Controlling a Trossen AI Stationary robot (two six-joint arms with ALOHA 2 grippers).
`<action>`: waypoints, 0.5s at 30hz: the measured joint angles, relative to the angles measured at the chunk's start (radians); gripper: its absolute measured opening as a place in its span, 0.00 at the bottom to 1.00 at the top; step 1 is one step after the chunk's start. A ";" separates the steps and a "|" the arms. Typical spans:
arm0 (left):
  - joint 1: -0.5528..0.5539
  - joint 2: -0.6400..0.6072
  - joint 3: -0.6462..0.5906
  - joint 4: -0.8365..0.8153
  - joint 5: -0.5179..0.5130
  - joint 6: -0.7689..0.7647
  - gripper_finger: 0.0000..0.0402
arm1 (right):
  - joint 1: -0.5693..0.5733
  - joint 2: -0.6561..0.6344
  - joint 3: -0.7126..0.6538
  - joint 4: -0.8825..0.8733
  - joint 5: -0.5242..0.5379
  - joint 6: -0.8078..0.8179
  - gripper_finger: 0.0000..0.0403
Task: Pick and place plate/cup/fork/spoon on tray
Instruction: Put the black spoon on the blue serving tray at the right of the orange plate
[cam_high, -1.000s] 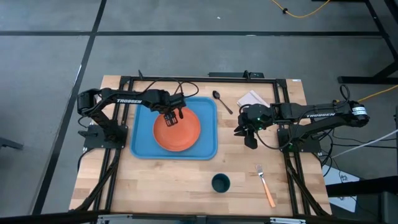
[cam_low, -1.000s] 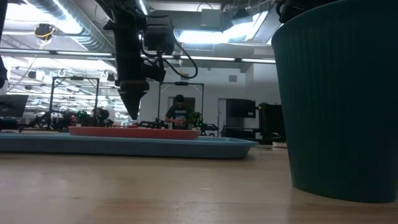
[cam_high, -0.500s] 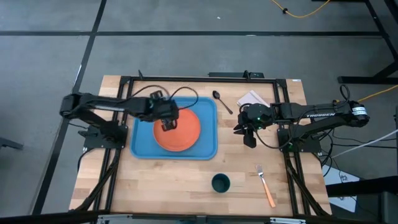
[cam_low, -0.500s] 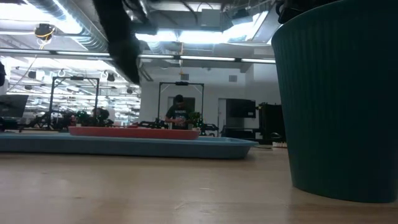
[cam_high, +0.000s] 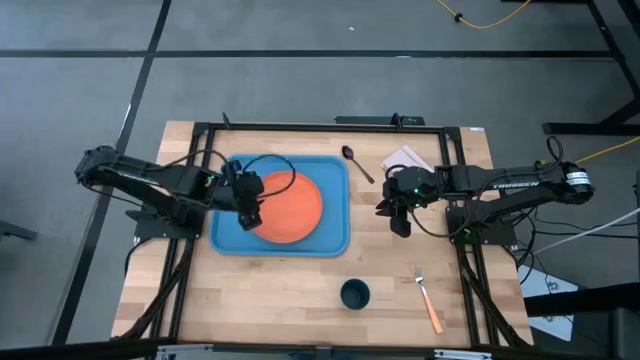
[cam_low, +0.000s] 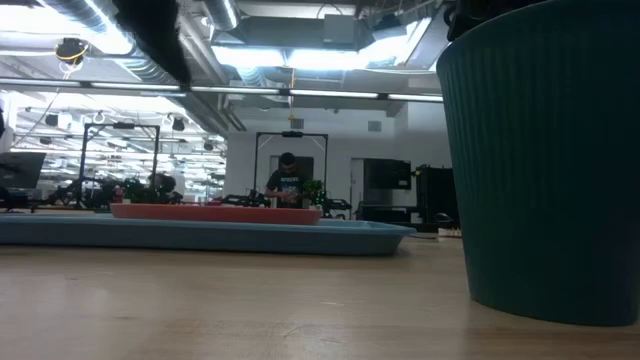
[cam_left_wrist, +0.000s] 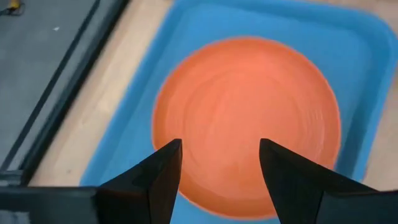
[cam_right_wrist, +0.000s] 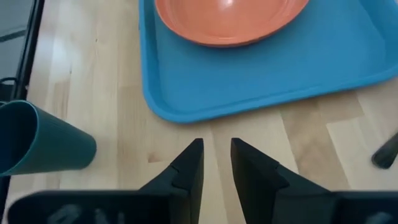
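A pale wooden table (cam_high: 300, 290) on a grey taped floor, framed by black rails; a lit workshop with one distant person (cam_low: 288, 178) lies beyond. The tray (cam_high: 333, 240) sits left of centre with the plate (cam_high: 295, 205) inside it, bare blue showing along every rim. The left gripper (cam_high: 249, 213) hangs over the plate's left edge, fingers (cam_left_wrist: 155, 174) apart and empty — a second ago it stood nearer the plate's middle, and it has since pulled back toward the table's left side and risen to the top of the low view. The right gripper (cam_high: 399, 222) hovers over bare wood just right of the tray, fingers (cam_right_wrist: 189, 165) narrowly parted, unmoved; the spoon (cam_high: 355, 162) lies beside the tray's far right corner; the cup (cam_high: 355, 294) stands near the front edge, the fork (cam_high: 427, 297) to its right — open wood between them.
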 joint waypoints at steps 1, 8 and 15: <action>-0.012 0.000 -0.019 0.001 0.003 -0.004 0.52 | 0.000 0.000 0.000 -0.002 -0.001 0.007 0.21; -0.092 -0.090 -0.240 0.177 -0.128 -0.139 0.52 | 0.000 0.000 0.000 -0.002 -0.001 -0.071 0.21; -0.128 -0.276 -0.492 0.511 -0.103 -0.066 0.52 | 0.000 0.000 0.000 -0.001 0.000 -0.100 0.21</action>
